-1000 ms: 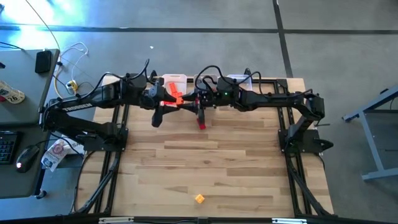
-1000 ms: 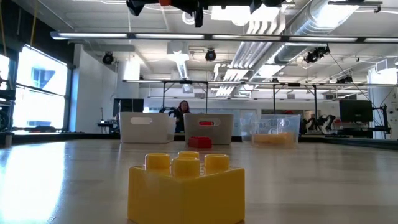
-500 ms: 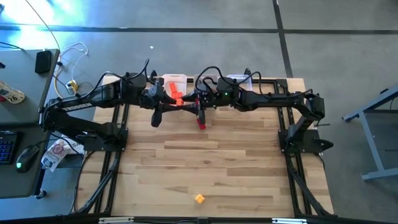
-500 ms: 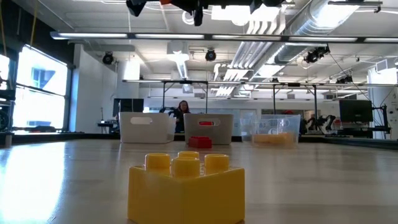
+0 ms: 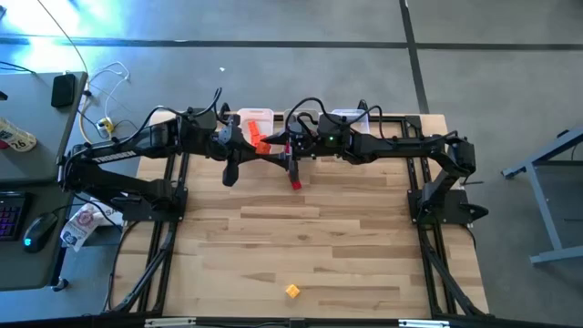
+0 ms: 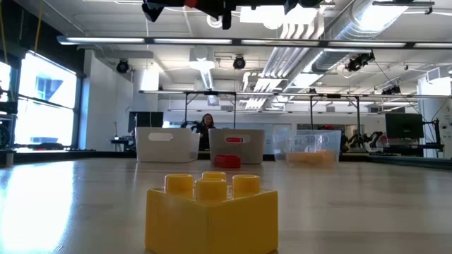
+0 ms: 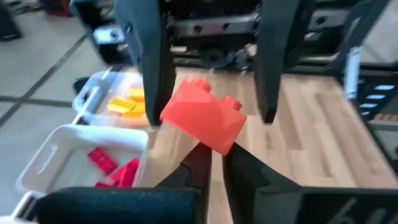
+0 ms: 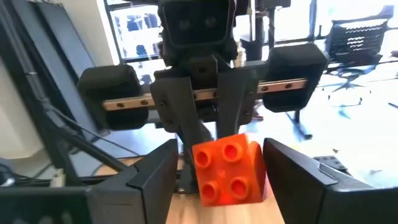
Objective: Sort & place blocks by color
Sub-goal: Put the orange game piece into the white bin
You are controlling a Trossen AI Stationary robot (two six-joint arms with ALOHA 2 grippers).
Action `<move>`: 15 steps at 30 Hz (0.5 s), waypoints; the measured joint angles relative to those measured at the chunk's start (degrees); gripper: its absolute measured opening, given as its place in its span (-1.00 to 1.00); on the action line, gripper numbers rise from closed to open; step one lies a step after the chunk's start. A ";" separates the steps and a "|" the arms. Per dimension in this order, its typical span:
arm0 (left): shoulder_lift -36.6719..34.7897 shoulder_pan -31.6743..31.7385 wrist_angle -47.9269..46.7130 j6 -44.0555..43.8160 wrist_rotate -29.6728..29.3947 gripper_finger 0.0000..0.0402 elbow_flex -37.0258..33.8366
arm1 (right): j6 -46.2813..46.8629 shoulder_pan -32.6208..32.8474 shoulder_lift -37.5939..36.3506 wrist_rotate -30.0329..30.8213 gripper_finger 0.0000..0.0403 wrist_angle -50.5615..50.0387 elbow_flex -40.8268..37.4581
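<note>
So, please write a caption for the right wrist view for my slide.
Handover: the left gripper clamps the orange-red block between the right gripper's open fingers.

I count three bins (image 6: 167, 144), two loose blocks on the table (image 5: 364, 237), one orange-red block (image 8: 229, 169) aloft.

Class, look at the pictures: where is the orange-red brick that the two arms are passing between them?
The orange-red brick is in the air near the table's far edge, clamped in the left gripper, between the right gripper's open fingers, just in front of the bins.
</note>
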 joint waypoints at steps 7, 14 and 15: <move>-0.02 0.02 2.57 0.22 -0.60 -0.98 0.00 | -0.67 -0.44 0.00 0.47 0.11 -1.09 0.00; 0.35 0.02 4.33 0.61 -0.08 -1.00 0.00 | -0.65 -0.42 0.00 1.52 0.11 -0.94 0.00; 0.62 -0.06 4.19 0.60 -0.02 -1.00 0.00 | -0.65 -0.42 0.00 1.90 0.11 -0.92 0.00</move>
